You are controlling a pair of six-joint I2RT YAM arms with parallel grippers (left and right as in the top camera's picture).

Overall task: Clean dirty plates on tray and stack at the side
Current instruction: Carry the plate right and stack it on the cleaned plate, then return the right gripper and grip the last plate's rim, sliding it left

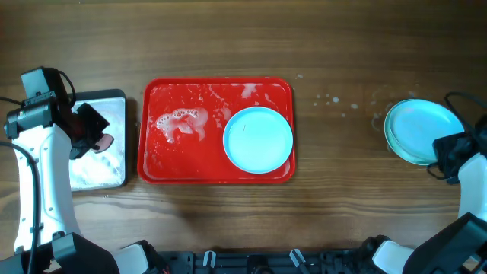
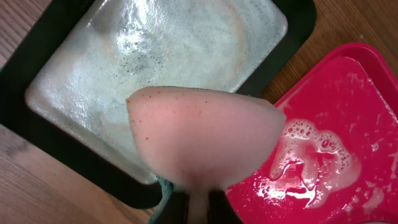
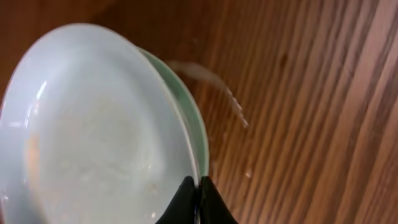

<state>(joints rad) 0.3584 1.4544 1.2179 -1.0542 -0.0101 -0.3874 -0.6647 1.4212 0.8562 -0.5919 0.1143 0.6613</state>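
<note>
From above, the red tray lies in the middle of the desk, streaked with white foam, and one pale plate sits flat in its right half. Well apart, near the desk's right edge, one plate rests on the wood and a second is held tilted just over it, with a few droplets between them and the tray. At the left, just beside the red tray, sits a metal tray, and the left pincer hangs over it with a sponge. The right pincer is at the lower right edge of the upper plate. From the left wrist, the left pincer is clamped tight on the pink sponge, held above the black-rimmed metal tray of cloudy, soapy water; the red tray shows at the right with a patch of foam. From the right wrist, the right pincer has its fingers together at the rim of the top plate, which is held tilted over a greener one. A wet streak marks the wood beside the plates.
</note>
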